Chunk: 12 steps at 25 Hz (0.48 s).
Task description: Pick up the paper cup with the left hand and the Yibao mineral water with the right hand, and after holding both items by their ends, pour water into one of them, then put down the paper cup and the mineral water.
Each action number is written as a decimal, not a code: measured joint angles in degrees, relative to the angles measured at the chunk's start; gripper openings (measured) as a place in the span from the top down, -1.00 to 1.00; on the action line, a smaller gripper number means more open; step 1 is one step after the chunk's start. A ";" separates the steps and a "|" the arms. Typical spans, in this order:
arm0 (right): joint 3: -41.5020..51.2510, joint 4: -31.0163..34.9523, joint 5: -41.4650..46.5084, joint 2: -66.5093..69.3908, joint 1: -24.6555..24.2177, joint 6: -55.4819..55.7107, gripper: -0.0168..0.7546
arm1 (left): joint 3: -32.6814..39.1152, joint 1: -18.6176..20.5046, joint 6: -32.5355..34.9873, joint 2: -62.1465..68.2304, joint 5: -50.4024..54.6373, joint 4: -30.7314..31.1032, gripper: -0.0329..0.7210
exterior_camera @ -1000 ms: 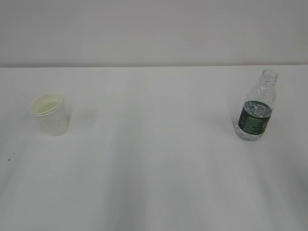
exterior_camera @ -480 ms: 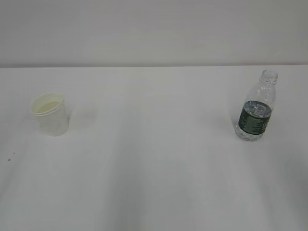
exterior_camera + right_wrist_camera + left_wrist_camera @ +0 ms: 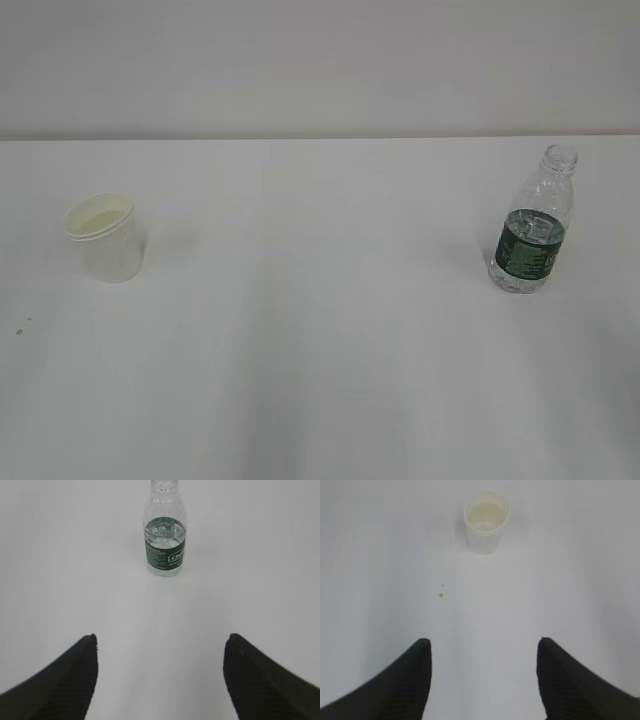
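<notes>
You've got the paper cup (image 3: 103, 238) upright on the left of the white table (image 3: 320, 330), mouth up, long axis vertical, narrower base down. The Yibao mineral water (image 3: 532, 234) stands upright far right, capless neck pointing up, green label band low on the body, water level about at the label's top. The two are well apart.

Your left hand (image 3: 482, 652) sits back from the cup, fingers (image 3: 417, 665) spread, nothing between them; the cup is straight ahead, with two tiny specks (image 3: 441, 595) on the table in between. Your right hand (image 3: 160, 647) is spread wide too, empty, bottle dead ahead, well clear.
</notes>
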 joint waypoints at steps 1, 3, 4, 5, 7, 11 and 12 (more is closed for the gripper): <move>0.00 0.00 0.62 0.00 0.00 0.00 -0.57 | 0.00 0.00 0.00 0.00 0.84 0.00 -0.33; 0.00 0.00 1.40 0.00 0.00 0.00 -0.57 | 0.00 0.00 0.00 0.00 1.77 0.00 -0.33; 0.00 0.00 1.75 0.00 0.00 0.00 -0.57 | 0.00 0.00 0.03 0.00 2.01 0.00 -0.33; 0.00 0.00 1.88 0.00 0.00 0.00 -0.57 | 0.00 0.00 0.03 0.00 2.16 0.00 -0.33; 0.00 0.00 2.15 0.00 0.00 0.00 -0.57 | 0.00 0.00 0.13 -0.40 2.30 0.00 -0.33; 0.00 0.00 2.38 0.00 0.00 0.00 -0.58 | 0.00 0.00 0.25 -1.57 2.43 0.00 -0.33; 0.00 0.00 2.38 -0.26 0.00 0.00 -0.57 | 0.00 0.00 0.38 -1.84 2.43 0.00 -0.33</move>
